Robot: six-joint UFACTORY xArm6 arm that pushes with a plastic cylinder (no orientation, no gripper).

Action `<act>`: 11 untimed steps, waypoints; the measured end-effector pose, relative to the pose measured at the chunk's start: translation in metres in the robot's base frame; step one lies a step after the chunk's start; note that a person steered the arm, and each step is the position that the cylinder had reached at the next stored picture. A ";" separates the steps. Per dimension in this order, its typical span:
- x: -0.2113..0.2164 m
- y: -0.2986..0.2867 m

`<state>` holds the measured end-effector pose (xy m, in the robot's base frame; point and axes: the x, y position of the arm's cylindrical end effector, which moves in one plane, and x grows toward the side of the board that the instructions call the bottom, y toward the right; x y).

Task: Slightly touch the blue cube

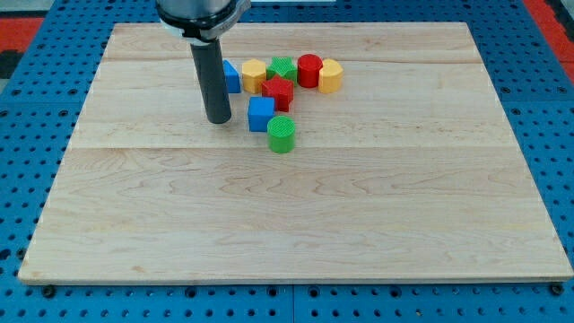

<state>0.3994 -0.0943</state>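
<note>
The blue cube (261,113) sits on the wooden board (287,224) in the upper middle of the view. My tip (218,119) rests on the board just left of it, a short gap apart, not touching. A second blue block (232,77) lies behind the rod, partly hidden by it. A green cylinder (282,134) stands just below and right of the blue cube. A red star-like block (278,91) touches the cube's upper right.
A row above holds a yellow block (254,75), a green star-like block (283,68), a red cylinder (309,69) and a yellow block (331,75). A blue pegboard (27,179) surrounds the board.
</note>
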 end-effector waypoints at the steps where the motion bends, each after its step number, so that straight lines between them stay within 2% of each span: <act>1: 0.007 0.000; 3: -0.017 0.005; 6: -0.021 0.047; 7: -0.021 0.042; 8: -0.014 0.006; 9: 0.017 -0.016; 11: 0.090 -0.015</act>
